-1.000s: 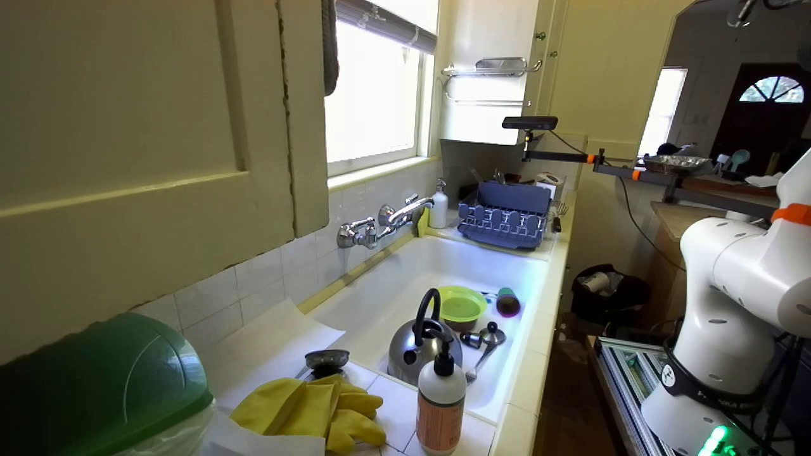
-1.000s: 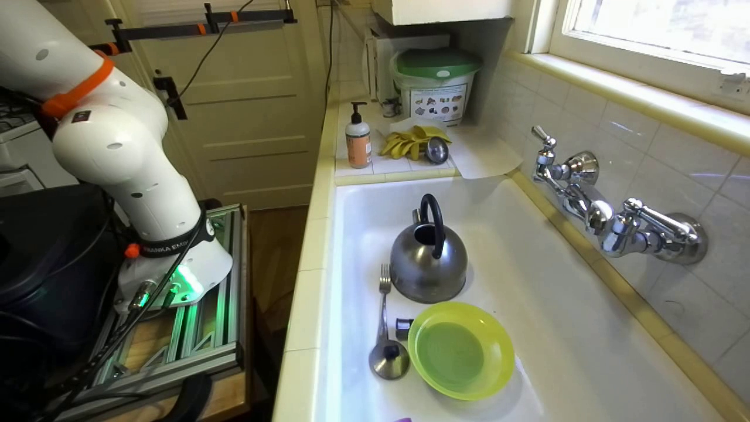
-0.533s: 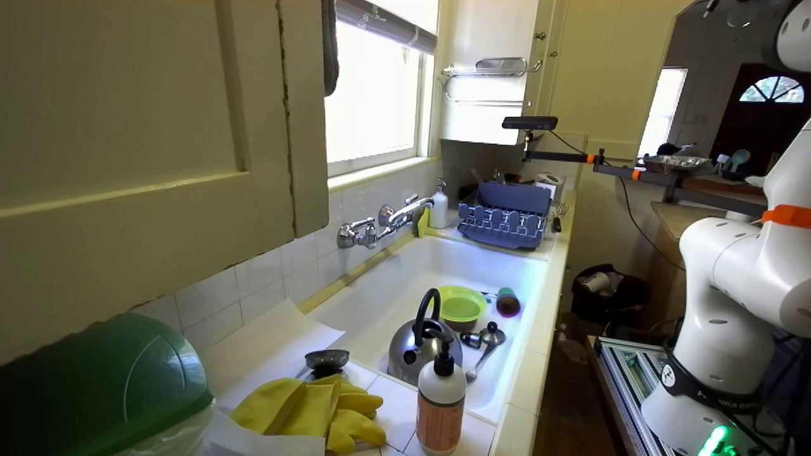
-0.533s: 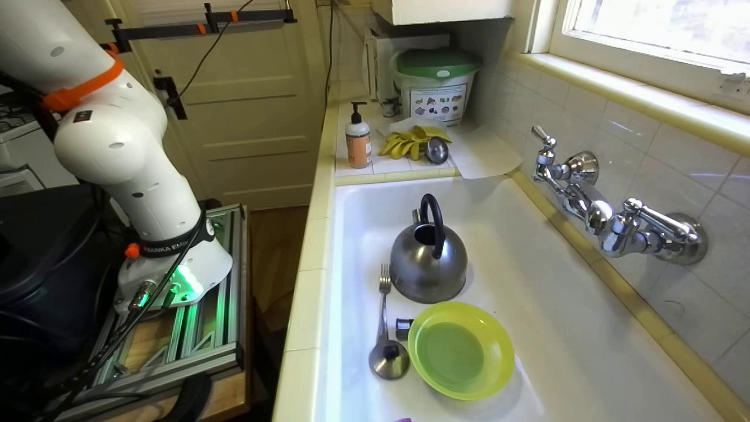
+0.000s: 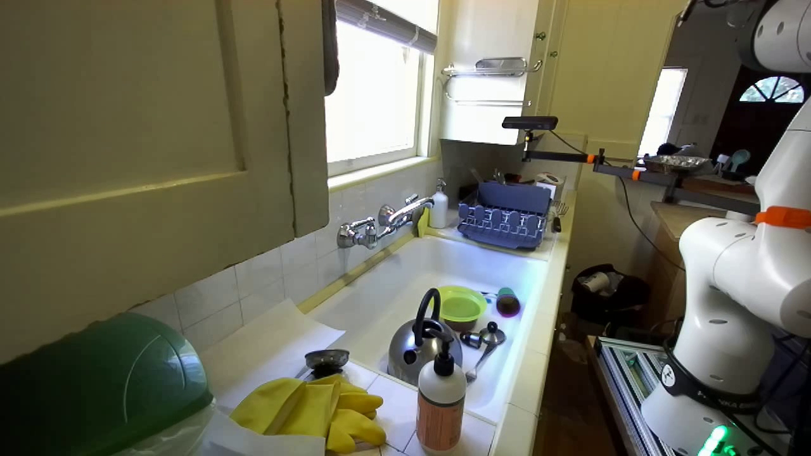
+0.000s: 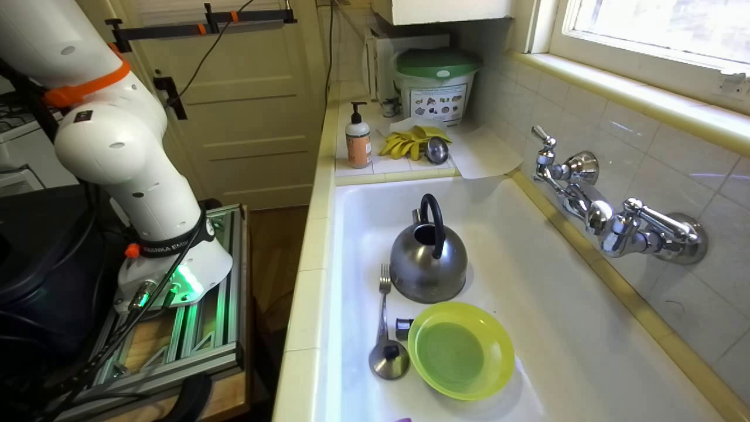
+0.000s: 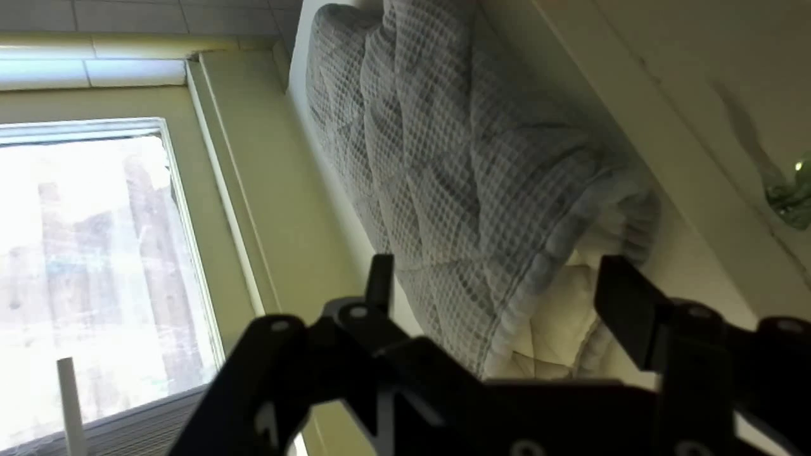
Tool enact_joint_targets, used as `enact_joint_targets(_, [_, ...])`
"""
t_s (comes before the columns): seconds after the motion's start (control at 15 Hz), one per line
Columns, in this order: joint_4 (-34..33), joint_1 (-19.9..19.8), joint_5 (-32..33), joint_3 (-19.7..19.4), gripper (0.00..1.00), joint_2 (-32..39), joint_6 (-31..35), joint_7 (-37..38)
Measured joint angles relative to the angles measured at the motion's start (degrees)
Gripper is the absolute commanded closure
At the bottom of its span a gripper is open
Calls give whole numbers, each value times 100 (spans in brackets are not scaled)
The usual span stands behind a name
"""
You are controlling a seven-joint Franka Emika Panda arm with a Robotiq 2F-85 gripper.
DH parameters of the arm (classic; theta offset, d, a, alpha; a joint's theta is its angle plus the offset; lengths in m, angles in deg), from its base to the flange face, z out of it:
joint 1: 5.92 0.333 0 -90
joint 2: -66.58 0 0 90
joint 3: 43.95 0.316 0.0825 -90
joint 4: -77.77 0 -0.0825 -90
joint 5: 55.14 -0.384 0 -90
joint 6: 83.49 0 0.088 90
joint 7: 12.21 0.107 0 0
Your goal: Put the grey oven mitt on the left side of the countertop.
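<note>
- Mitt (image 7: 437,158), grey, is hanging just ahead of gripper (image 7: 497,278) in wrist view; can't tell if touching.
- Fingers (image 7: 624,310) are standing wide apart.
- Cuff (image 7: 532,275) is facing gripper, pale lining (image 7: 564,310) showing; hand end (image 7: 418,38) is pointing away, long axis running from btwn fingers to upper L.
- Pale panel (image 7: 690,272) is backing mitt.
- Bright window (image 7: 82,272) is showing L of gripper, tiles (image 7: 133,18) lying farther off, upper L, green knob (image 7: 792,202) sitting R.

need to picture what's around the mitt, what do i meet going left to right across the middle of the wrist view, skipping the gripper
Window pane → yellowish window trim → grey oven mitt → green cabinet knob.
</note>
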State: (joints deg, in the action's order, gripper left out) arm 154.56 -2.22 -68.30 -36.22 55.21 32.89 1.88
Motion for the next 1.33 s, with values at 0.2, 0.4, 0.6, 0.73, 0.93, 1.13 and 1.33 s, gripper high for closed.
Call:
enact_joint_targets(0.2, [0,0,-16,-4,68,72,13,0])
enact_joint_targets(0.4, [0,-3,-18,-14,90,122,13,2])
enact_joint_targets(0.6, [3,-4,-18,-27,100,160,13,2])
enact_joint_targets(0.73, [3,-5,-18,-32,98,178,13,2])
enact_joint_targets(0.93, [-22,-5,-18,-33,98,174,6,2])
enact_joint_targets(1.13, [-159,2,-21,-32,98,121,4,-9])
enact_joint_targets(1.33, [-388,10,-60,-32,98,-7,6,-41])
